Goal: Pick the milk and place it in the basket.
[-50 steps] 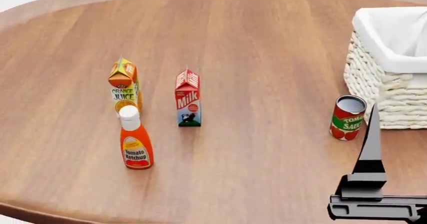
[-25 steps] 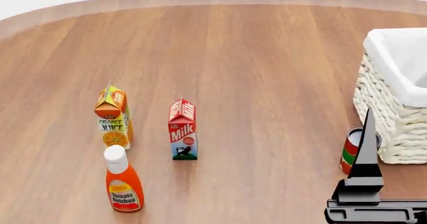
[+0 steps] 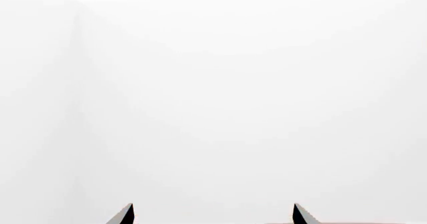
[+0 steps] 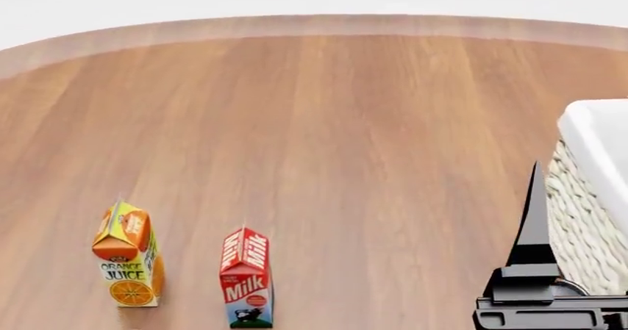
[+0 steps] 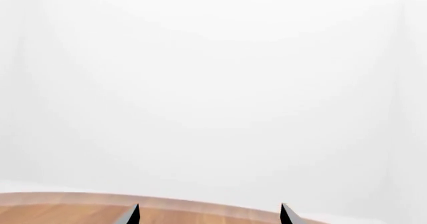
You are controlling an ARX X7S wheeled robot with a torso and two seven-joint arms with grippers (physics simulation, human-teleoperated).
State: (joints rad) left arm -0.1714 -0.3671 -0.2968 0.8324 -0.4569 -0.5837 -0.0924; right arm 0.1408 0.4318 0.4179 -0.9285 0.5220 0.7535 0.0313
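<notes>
The milk (image 4: pixel 246 277) stood upright on the bench (image 4: pixel 334 139), just beside the juice (image 4: pixel 126 264), well apart from the basket (image 4: pixel 589 212). Both pincers, left (image 3: pixel 213 215) and right (image 5: pixel 210 214), gaped wide, empty.

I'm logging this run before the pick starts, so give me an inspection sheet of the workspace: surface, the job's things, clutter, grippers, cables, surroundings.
Surface: round wooden table, bare across its middle and far part.
Job's things: milk upright near the view's lower edge, untouched; basket at the right edge, only partly in frame.
Clutter: orange juice carton upright, left of the milk, apart from it.
Grippers: right gripper open, empty, at the table's near right beside the basket; left gripper open, empty, facing blank white, absent from the head view.
Cables: nothing seen.
Surroundings: plain white background.
</notes>
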